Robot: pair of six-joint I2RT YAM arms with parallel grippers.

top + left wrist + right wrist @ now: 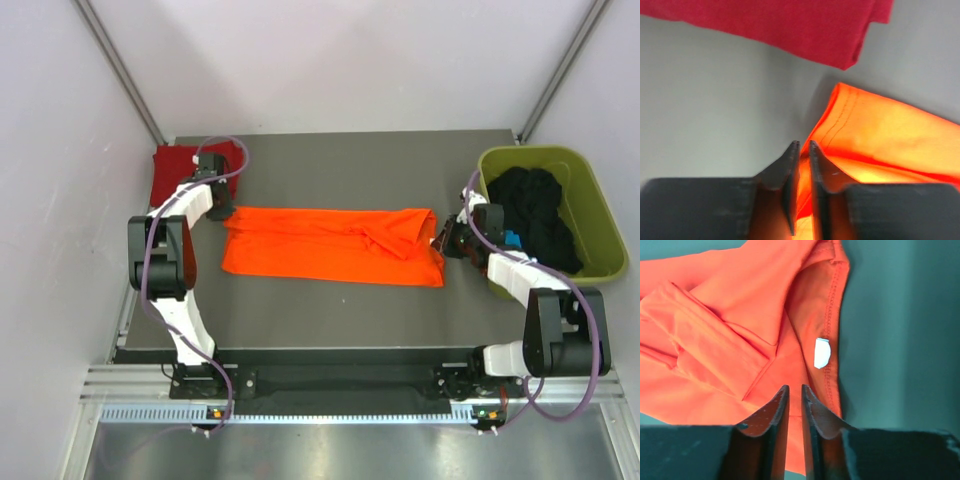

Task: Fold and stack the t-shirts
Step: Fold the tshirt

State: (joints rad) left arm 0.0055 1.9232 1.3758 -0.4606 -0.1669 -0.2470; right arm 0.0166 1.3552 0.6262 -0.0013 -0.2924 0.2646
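Lying across the middle of the dark bench (350,160), a bright orange t-shirt (335,245) is stretching from left to right as a long folded band, flat on the surface. One arm is reaching to each end of it.

The left arm (165,260) is bending in toward the shirt's left end, and the left jaws are sitting right at the cloth edge there. In the left wrist view they are standing narrowly parted, with a thin slit between them and orange cloth showing through the slit low down.

The right arm (550,330) is reaching to the shirt's right end, where the fabric is bunching slightly. The right jaws are also standing narrowly parted, positioned over the orange cloth. A small white label (822,353) beside a stitched hem is showing just beyond them, and a folded-over flap of cloth (715,350) is lying to their left.

A dark red t-shirt (172,172) is sitting folded at the far left corner of the bench, near the orange one but apart from it. An olive-green tub (530,153) is standing at the right edge, holding a heap of black clothing (540,215).
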